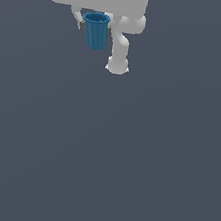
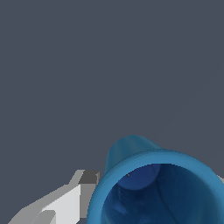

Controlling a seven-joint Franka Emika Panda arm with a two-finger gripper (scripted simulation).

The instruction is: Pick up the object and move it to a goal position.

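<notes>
The object, a small blue ribbed cup (image 1: 97, 33), sits upright with its wider rim on top, near the top of the exterior view. My white gripper (image 1: 96, 28) is shut on it, one finger pressing each side just below the rim. In the wrist view the cup (image 2: 131, 151) fills the lower corner; I look into its open mouth. One grey-tipped finger (image 2: 89, 178) touches its outer wall, and the other finger is mostly hidden behind the rim.
A plain dark grey floor (image 1: 125, 160) fills both views. The arm's white links and base (image 1: 118, 63) stand just to the exterior view's right of the cup. No other objects or goal marker show.
</notes>
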